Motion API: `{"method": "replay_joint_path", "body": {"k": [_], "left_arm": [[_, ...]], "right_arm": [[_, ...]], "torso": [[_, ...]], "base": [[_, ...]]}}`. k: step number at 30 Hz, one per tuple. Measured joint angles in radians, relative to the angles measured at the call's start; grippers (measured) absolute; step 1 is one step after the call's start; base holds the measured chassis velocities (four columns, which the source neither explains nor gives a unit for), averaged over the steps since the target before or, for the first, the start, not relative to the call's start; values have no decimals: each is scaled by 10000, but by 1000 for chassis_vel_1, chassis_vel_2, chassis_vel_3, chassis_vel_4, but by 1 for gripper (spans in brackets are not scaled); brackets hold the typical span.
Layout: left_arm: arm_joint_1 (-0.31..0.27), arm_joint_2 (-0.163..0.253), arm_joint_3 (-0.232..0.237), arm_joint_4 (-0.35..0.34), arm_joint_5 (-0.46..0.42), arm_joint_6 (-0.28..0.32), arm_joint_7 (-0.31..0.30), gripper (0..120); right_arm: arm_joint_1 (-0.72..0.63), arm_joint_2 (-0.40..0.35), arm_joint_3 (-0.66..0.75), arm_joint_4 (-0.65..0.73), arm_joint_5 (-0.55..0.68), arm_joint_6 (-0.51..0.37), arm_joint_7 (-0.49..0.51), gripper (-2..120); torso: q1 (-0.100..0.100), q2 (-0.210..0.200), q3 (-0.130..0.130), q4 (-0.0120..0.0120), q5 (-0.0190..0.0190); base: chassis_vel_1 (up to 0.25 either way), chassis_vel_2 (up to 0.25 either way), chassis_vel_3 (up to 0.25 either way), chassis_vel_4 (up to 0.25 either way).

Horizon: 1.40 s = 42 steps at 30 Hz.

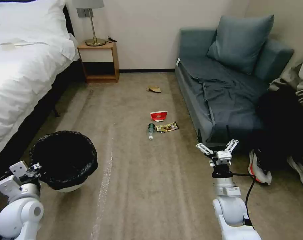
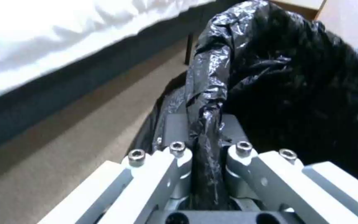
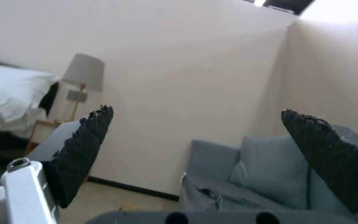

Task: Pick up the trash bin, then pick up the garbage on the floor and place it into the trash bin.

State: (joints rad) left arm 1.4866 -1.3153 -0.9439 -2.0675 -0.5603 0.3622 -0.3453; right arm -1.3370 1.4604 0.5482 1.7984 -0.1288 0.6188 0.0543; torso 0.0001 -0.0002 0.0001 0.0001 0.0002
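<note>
1. Bed (image 1: pixel 21 66) with white sheets runs down the robot's left side, and a blue-grey sofa (image 1: pixel 221 86) sits on the right against the wall.
2. Trash bin (image 1: pixel 65 160), white with a crinkly black bag over the rim, is lifted off the carpet at front left. The left gripper (image 1: pixel 34 167) is pinched tight on the bagged rim (image 2: pixel 206 124).
3. The right gripper (image 1: pixel 218 146) hangs over the carpet just in front of the sofa, fingers (image 3: pixel 84 149) spread wide, holding nothing.
4. Garbage out mid-floor: a crushed red-and-white paper cup (image 1: pixel 158 115), a gold-brown snack wrapper (image 1: pixel 167 127) just beside a small clear bottle (image 1: pixel 151 130), and crumpled tan paper (image 1: pixel 154 89) farther back toward the wall.
</note>
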Motion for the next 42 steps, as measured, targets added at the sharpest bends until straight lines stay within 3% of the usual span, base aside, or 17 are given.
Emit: {"method": "replay_joint_path", "body": {"k": [6,12,34,42], "left_arm": [[96,-53,222,-516,17,-51,-5,5],[95,-182,396,-575,89,-50,56,5],[-336,-466,451,6,583,-392,34,5],[-543,-518,423,202,584,-401,-15,5]], "right_arm": [[-105,118,96,38,672,189,279,100],[-285,127,133,8,681,315,43,100],[405,156,-105,-1176,1368,-46,-385,100],[630,116,-122,-1407,1403,-102,-487,100]], "torso": [[0,1,-1,-4,-1],[0,0,0,-3,-2],[-1,2,-1,-1,-2],[0,2,0,-2,-3]], "base": [[0,0,0,0],[0,0,0,0],[0,0,0,0],[-112,98,106,-110]]}}
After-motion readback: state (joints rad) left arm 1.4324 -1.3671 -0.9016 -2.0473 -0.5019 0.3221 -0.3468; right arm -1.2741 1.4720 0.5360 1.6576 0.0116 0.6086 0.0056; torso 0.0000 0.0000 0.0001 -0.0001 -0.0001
